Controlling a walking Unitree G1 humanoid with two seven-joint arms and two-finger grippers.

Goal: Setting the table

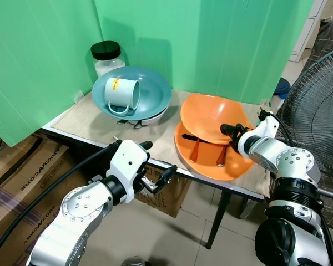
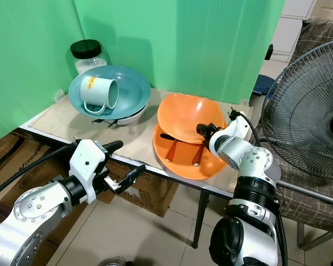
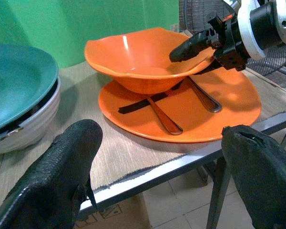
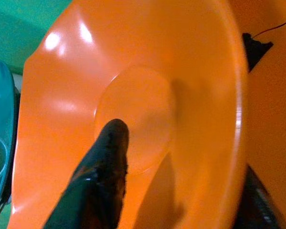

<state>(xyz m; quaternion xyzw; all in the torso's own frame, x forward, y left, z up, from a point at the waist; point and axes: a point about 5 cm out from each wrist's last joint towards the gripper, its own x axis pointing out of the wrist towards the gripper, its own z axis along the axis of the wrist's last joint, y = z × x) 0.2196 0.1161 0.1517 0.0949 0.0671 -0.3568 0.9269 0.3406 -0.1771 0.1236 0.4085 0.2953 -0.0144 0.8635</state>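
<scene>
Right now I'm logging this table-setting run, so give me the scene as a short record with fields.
surface: table against a green backdrop
right gripper: pinching the rim of the orange bowl, one finger inside, one under
orange bowl: tilted, resting on the orange plate
under the bowl: two spoons lying on the plate
left gripper: open, off the table's front edge, holding nothing
rear left: teal bowl with a mug on its side in it; jar behind

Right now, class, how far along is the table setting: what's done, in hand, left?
Done: little. In hand: the right gripper pinches the rim of the orange bowl, tilted on the orange plate over two spoons. Left: the mug lying in the blue bowl; the left gripper waits open.
</scene>
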